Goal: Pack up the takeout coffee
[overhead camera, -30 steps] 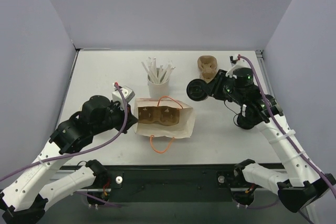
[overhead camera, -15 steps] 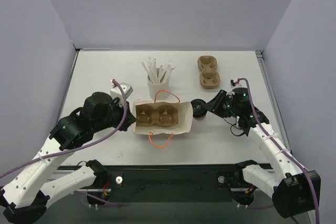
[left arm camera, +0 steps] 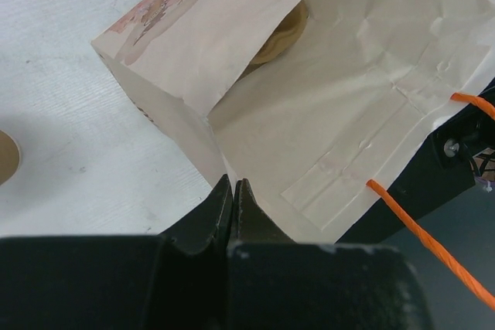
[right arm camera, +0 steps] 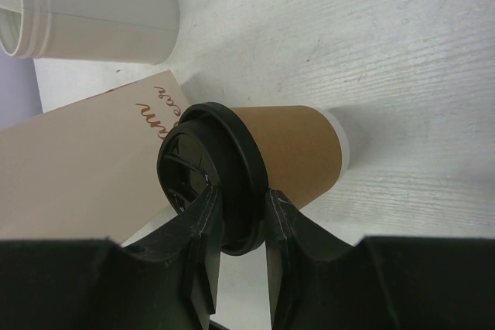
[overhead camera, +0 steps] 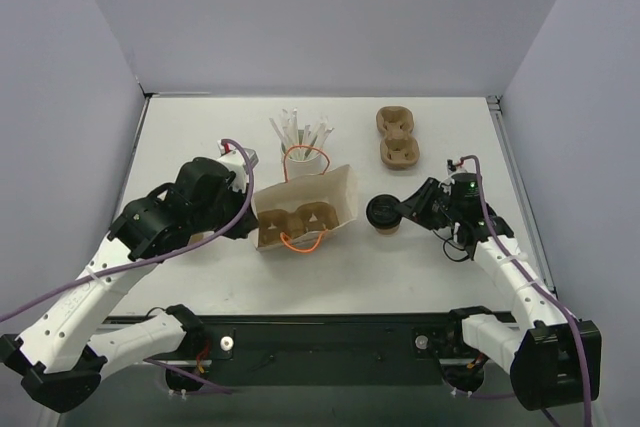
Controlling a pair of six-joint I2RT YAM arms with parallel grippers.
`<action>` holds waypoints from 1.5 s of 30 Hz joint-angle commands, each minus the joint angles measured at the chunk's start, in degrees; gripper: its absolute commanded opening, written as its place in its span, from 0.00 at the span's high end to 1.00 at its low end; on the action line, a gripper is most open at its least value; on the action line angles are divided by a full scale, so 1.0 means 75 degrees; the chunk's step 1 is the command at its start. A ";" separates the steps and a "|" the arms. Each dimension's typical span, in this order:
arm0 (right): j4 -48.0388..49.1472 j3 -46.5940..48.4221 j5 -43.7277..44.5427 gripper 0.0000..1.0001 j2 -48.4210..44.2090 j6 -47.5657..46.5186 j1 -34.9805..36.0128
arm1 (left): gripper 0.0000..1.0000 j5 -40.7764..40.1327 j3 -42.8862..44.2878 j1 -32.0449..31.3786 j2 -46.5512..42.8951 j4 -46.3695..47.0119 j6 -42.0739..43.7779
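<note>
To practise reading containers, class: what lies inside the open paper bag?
A brown two-cup carrier sits inside the paper bag, with an orange handle looped across it. The bag's floor under the carrier is covered.

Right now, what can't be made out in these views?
Cup carrier: left wrist view, paper bag wall covers most.
Bag lettering: right wrist view, takeout coffee lid covers the end.
White cup: right wrist view, cut by frame edge.
Coffee contents: every view, lid closed.

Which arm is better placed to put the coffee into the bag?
Right: the right gripper grips the takeout coffee by its lid beside the paper bag; the left gripper pinches the bag's edge.
</note>
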 commanded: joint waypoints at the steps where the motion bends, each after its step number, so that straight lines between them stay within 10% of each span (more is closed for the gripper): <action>1: -0.0441 -0.0007 0.0279 0.83 -0.0107 -0.0331 -0.0166 | 1.00 -0.0022 0.0389 0.0102 0.0065 -0.0242 -0.0222; 14: -0.1015 -0.0124 0.0478 0.65 0.0034 -0.0484 -0.0529 | 0.95 -0.0057 0.0448 0.0243 0.0253 -0.0687 -0.0468; 23: -0.2654 0.1173 0.1369 0.54 -0.0517 -0.0601 -0.0635 | 0.61 -0.0455 0.1289 0.0243 0.0405 -0.0793 0.0152; 29: -0.4678 0.3177 0.2446 0.56 -0.0377 0.0042 -0.0366 | 0.56 -0.0889 0.2158 0.0255 0.0908 -0.0512 0.0492; 45: -0.5446 0.7480 0.3737 0.54 0.2855 0.3277 0.3466 | 0.55 -0.1546 0.1913 0.0161 0.1084 0.0717 0.1055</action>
